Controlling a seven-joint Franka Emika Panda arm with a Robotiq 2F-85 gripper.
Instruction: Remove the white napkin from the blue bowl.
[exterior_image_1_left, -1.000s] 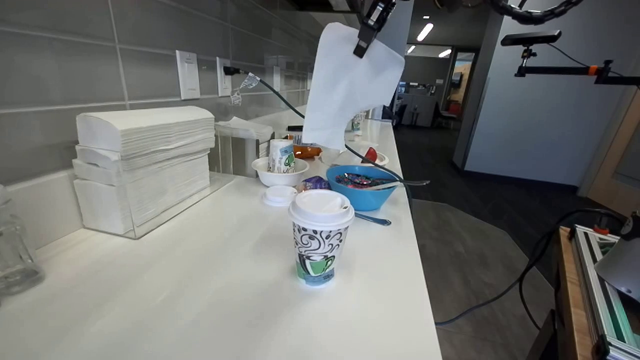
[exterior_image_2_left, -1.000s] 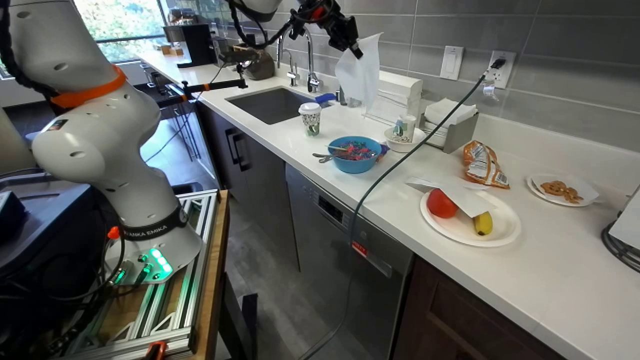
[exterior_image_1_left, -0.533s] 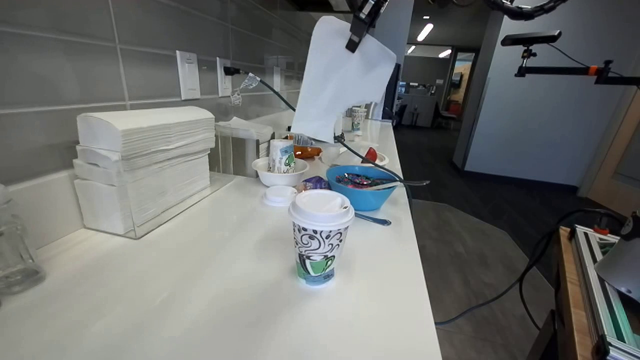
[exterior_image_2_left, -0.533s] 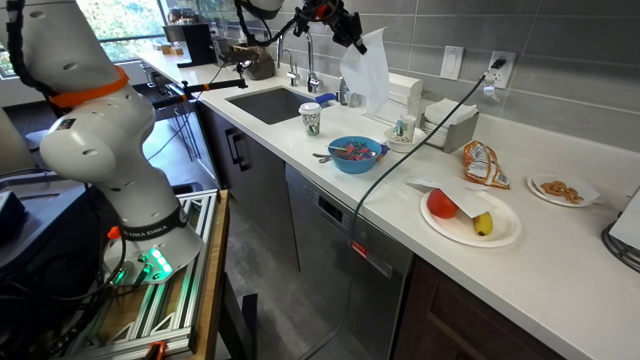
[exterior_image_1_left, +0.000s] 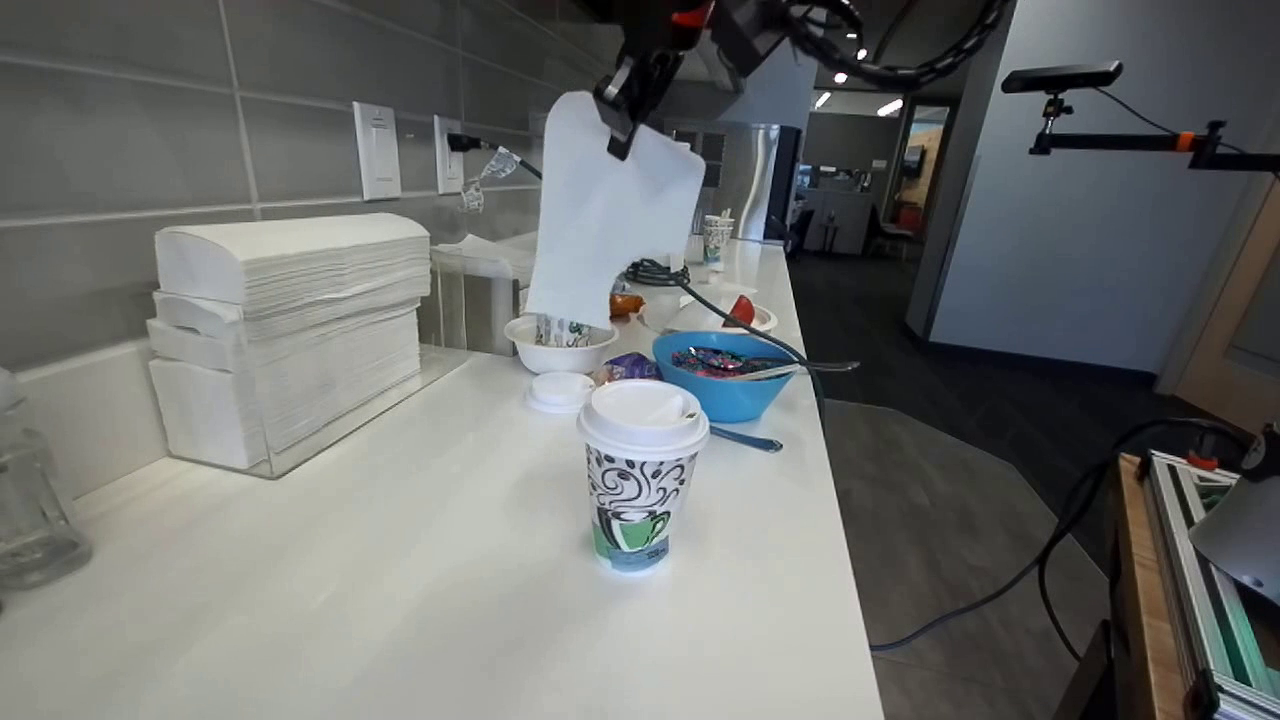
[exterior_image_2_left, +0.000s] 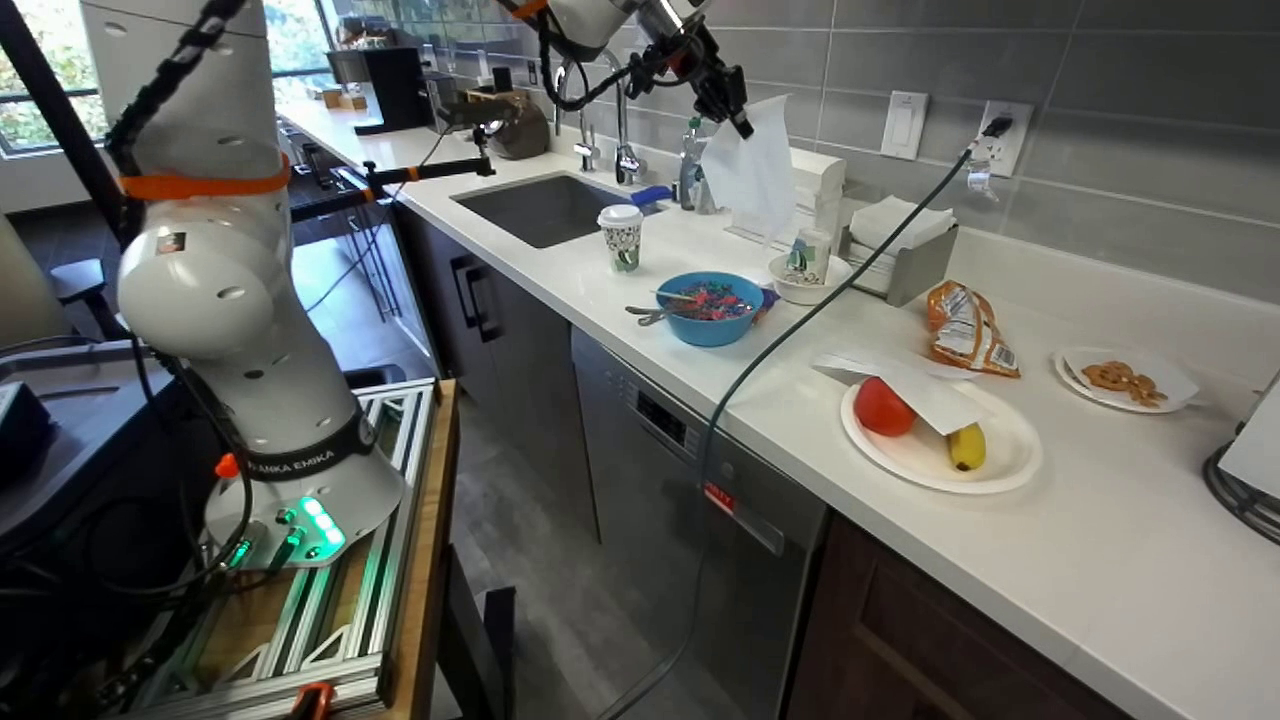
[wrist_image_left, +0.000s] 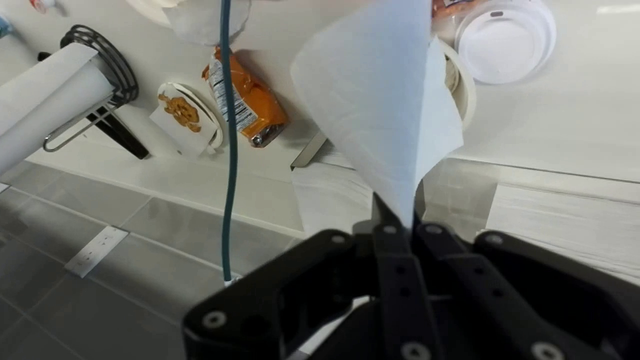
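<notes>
Your gripper (wrist_image_left: 402, 215) is up in the air, pinching the napkin (exterior_image_1_left: 612, 205) near its top edge, with a bit of it sticking up past the pinch. It's your only gripper, so no question of which is nearer.

Relation that matters: napkin hangs below the gripper, most of it straight down, so its low end reaches anything first when you descend. In the wrist view it fans out from the pinch and hides part of the white bowl (exterior_image_1_left: 565, 361).

Orientation: long axis near vertical. Longest corner points down and slightly toward the wall (exterior_image_1_left: 120, 140); opposite lobe sticks out toward the front of the counter (exterior_image_1_left: 400, 600).

In an exterior view that low corner hides the top of the cup (exterior_image_1_left: 563, 333) in the white bowl. Can't tell whether they touch; treat it as close.

The blue bowl (exterior_image_2_left: 708, 335) sits lower, nearer the counter's front edge, napkin clear of it. I'd call removal done; set-down is probably what's left.

Suggest you shift sideways before lowering: straight down here likely drapes the cup. Thin sheet, expect swing and folding on contact. Keep off the cable (wrist_image_left: 231, 115) too; it crosses over the counter near the blue bowl.
</notes>
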